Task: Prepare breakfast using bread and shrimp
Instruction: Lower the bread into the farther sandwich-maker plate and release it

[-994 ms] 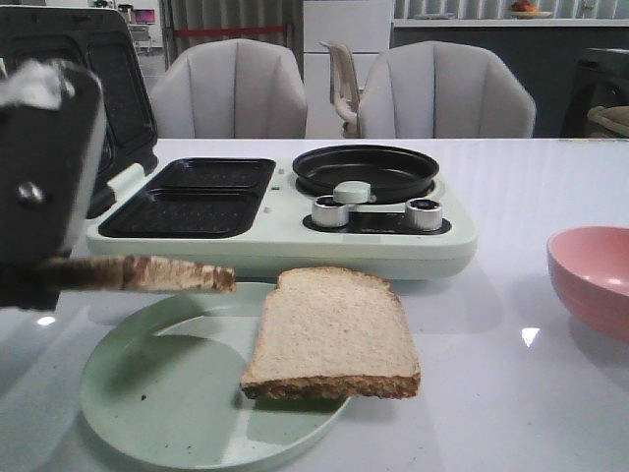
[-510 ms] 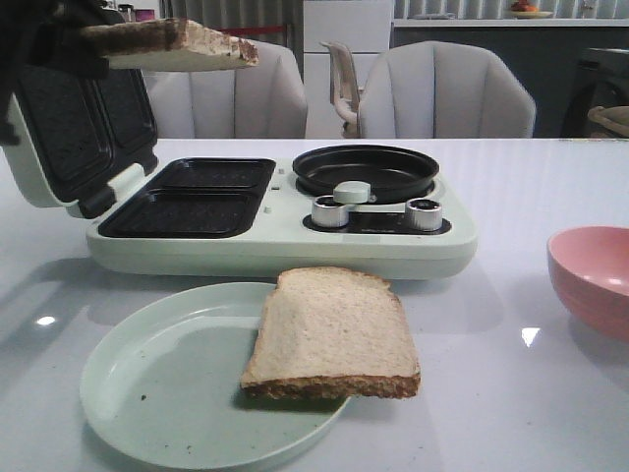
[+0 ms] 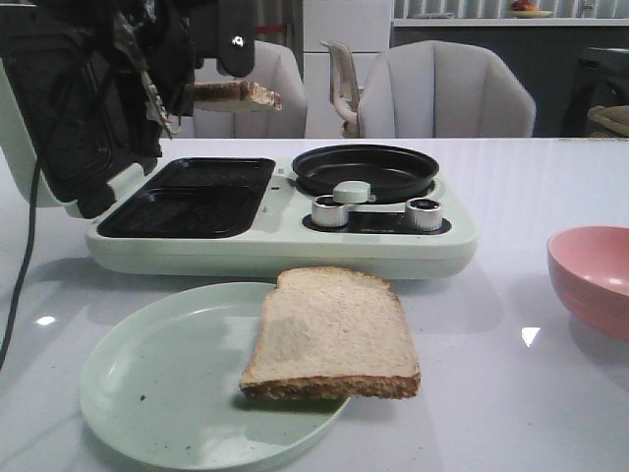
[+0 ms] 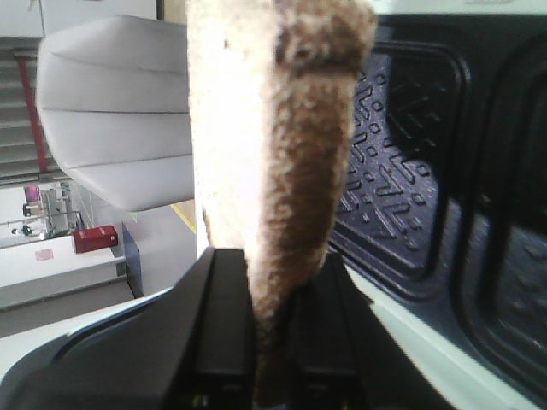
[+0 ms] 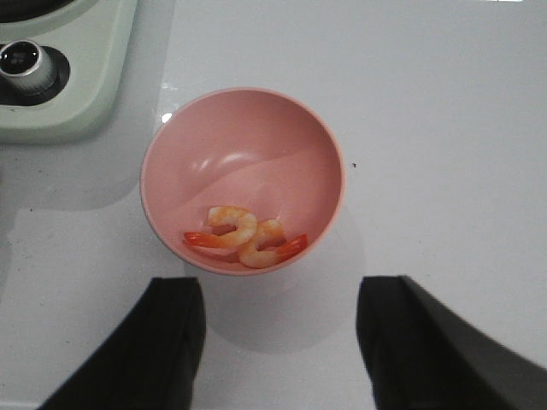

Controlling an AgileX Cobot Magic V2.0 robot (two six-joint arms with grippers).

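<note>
Left gripper (image 4: 269, 342) clamps bread slice (image 3: 234, 95) by crust, slice flat above sandwich-maker grill wells (image 3: 187, 199). Advice: lower level, release low into 1 well. Right gripper (image 5: 280, 337) spread wide, empty, over shrimp (image 5: 244, 237) in pink bowl (image 5: 171, 145).

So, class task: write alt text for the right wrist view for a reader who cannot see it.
A pink bowl holding two curled orange-pink shrimp sits on a white table, with the open right claw hovering just short of it. A pale green cooker's corner and a metal knob show nearby.
</note>
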